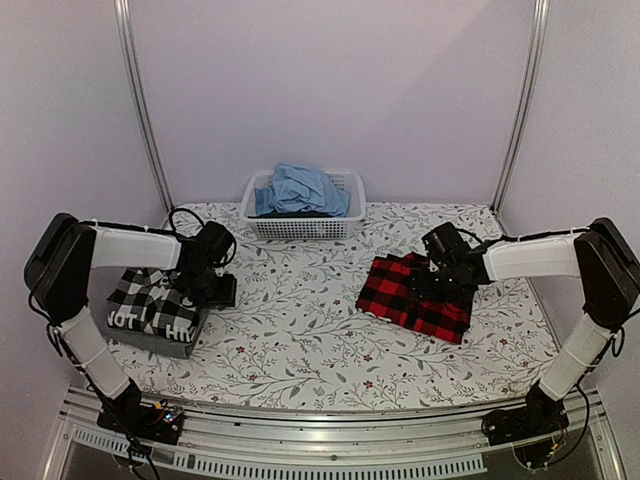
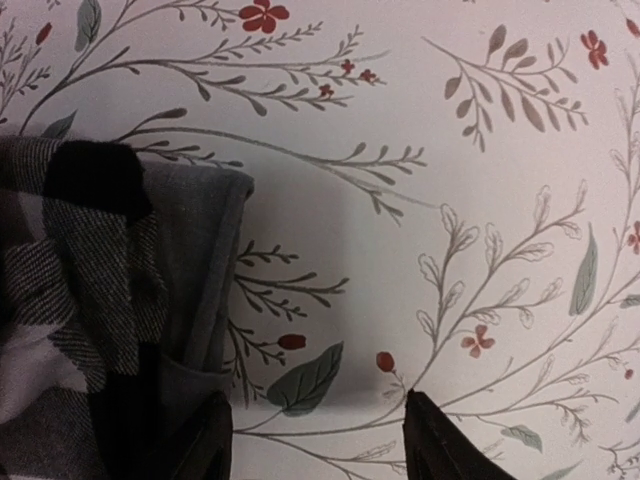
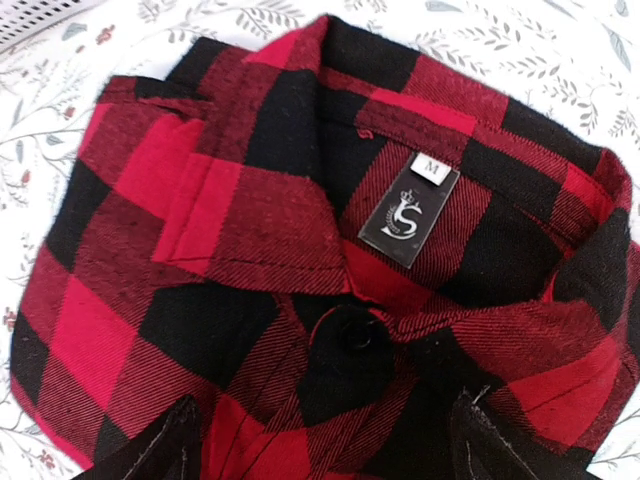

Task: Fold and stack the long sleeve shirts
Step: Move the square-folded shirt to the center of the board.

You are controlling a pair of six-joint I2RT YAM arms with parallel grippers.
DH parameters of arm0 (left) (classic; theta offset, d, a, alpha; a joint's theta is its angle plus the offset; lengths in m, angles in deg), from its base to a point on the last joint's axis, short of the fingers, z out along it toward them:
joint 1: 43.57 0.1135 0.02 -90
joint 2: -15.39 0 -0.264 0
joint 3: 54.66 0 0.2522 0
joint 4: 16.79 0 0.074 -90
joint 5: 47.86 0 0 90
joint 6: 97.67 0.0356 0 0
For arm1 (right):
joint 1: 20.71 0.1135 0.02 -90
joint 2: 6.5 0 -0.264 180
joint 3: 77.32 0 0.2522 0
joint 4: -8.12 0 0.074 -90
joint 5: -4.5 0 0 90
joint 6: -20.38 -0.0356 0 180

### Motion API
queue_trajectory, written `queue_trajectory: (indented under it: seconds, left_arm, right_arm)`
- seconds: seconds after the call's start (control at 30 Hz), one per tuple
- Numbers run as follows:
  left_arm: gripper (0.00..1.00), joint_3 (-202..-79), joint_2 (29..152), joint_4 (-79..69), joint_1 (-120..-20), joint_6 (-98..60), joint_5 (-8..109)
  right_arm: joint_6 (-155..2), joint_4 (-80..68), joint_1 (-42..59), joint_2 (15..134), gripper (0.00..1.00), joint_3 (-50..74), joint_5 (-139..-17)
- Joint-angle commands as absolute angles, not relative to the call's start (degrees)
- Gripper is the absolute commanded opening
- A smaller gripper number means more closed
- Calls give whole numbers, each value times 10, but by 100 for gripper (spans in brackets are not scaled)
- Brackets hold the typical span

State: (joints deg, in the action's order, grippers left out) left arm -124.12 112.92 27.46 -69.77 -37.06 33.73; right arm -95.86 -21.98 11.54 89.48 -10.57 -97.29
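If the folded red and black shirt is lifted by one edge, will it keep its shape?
Probably not: the red and black shirt is soft woven cloth in loose layers, so it would likely sag and unfold. Its collar looks thick, so perhaps slightly heavy. Pushed, it may bunch on the tablecloth rather than slide.

Robot test booth, plain walls (image 1: 330, 80), aluminium rails (image 1: 142, 100), floral-clothed table (image 1: 300, 350).

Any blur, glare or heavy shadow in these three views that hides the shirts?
Top external: even, soft light, red-and-black flannel clear, no glare. Left wrist: sharp, with a soft shadow on the tablecloth beside the black-and-white check shirt. Right wrist: sharp, neck label readable.
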Motion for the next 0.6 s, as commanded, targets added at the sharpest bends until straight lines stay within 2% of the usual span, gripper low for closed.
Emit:
queue_trajectory:
  seconds: [0.0, 0.57]
  left_arm:
    - [58, -1242, 1150, 276, -693, -370, 296]
    - [53, -1277, 1144, 310, -721, -388, 223]
  right_arm:
    - [-942, -239, 124, 829, 85, -78, -953]
    - [-951, -244, 152, 785, 85, -56, -946]
